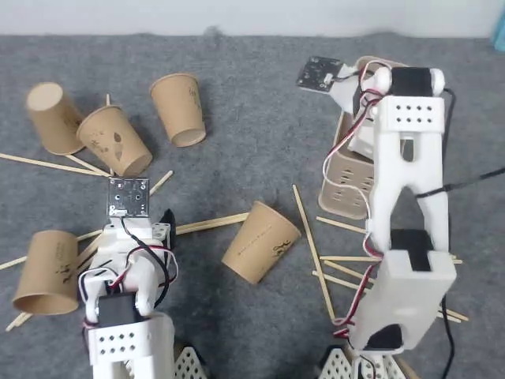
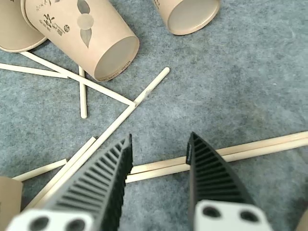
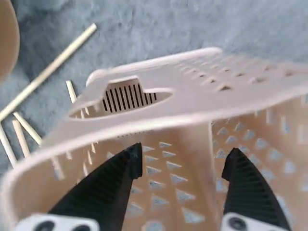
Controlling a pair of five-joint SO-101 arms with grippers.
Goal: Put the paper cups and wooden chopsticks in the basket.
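Paper cups lie on their sides across the grey carpet (image 1: 260,79), all plain brown with dark print. In the high view the lower-left cup (image 1: 46,272) sits alone. Above it, the far-left cup (image 1: 52,118) touches the leaf-print cup (image 1: 115,140), and the upper cup (image 1: 179,109) lies just beside them.

The left wrist view adds detail here. The leaf-print cup (image 2: 86,36) has its closed base turned toward the camera and rests across thin pale chopsticks (image 2: 83,91). The left gripper (image 2: 160,139) hovers with its ribbed black fingers (image 2: 106,180) apart, and a chopstick pair (image 2: 240,150) lies flat on the carpet below their tips.

Further right in the high view, the middle cup (image 1: 260,242) lies near a long chopstick (image 1: 312,249), with more sticks crossing beneath the right arm (image 1: 406,197). The basket (image 1: 345,189), beige plastic with slotted walls, sits under that arm at the right of the carpet.

The right wrist view shows what the arm hides from above. The right gripper (image 3: 186,153) is spread wide and holds nothing. Its fingers hang inside the basket (image 3: 144,72), against its perforated wall and handle slot, with no cups or sticks visible in it.
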